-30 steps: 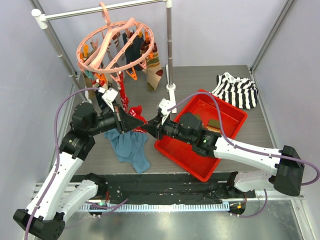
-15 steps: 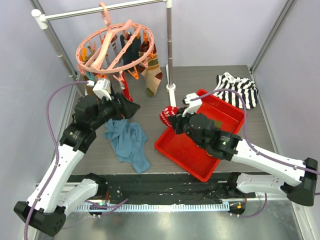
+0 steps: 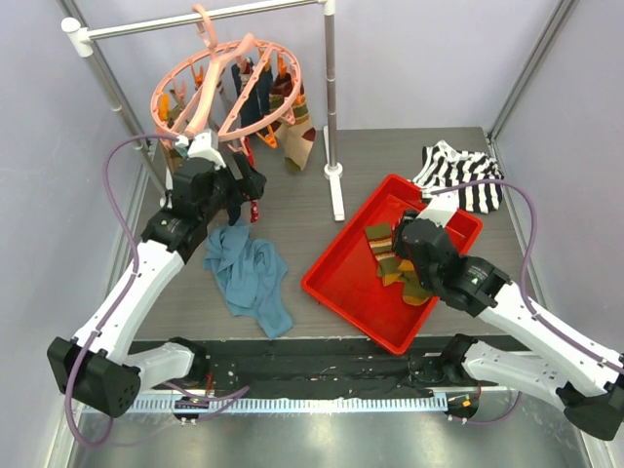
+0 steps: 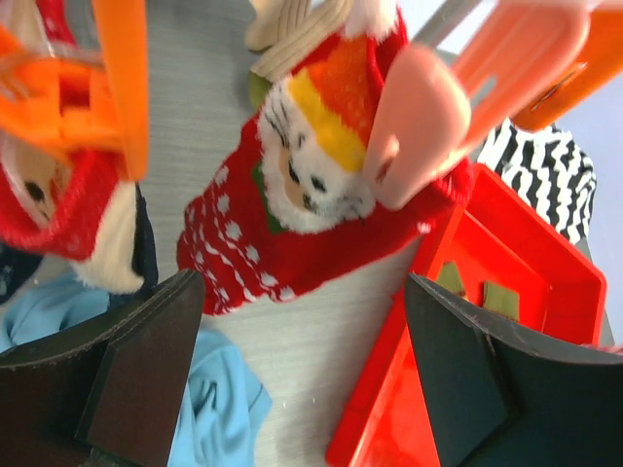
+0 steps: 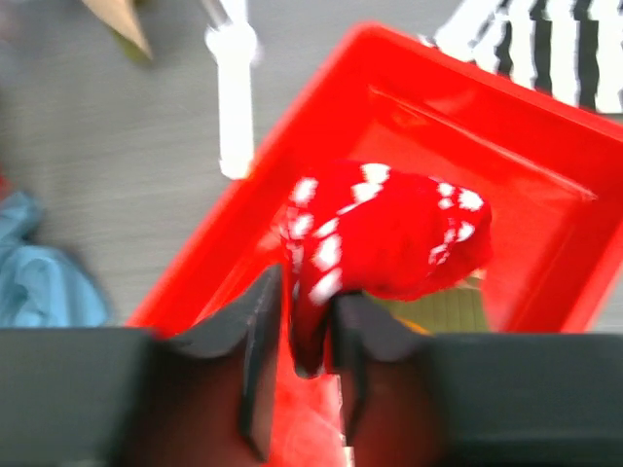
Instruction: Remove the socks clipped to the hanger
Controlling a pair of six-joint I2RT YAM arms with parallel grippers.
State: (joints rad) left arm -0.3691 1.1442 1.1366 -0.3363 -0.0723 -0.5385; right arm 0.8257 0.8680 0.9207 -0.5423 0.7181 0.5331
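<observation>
The salmon-pink ring hanger (image 3: 224,93) hangs from the grey rail with several socks (image 3: 292,136) clipped to it. My left gripper (image 4: 302,379) is up beside the hanger (image 3: 244,185), open wide and empty. Just ahead of it a red Santa sock (image 4: 302,204) hangs from a pink clip (image 4: 419,126). My right gripper (image 5: 307,302) is over the red tray (image 5: 545,224). Its jaws stand a little apart with a red-white sock (image 5: 389,233) still between them. In the top view the right arm hides that sock. Olive-orange socks (image 3: 390,258) lie in the tray.
A plain blue cloth (image 3: 249,278) lies on the table left of the tray (image 3: 341,283). A black-and-white striped garment (image 3: 458,171) lies behind the tray. The rail's upright post (image 3: 331,97) and its white foot (image 3: 336,195) stand between the arms.
My left gripper let go, opened and moved toward the hanger. My right arm carried the red-white sock rightward over the tray, and its jaws have parted.
</observation>
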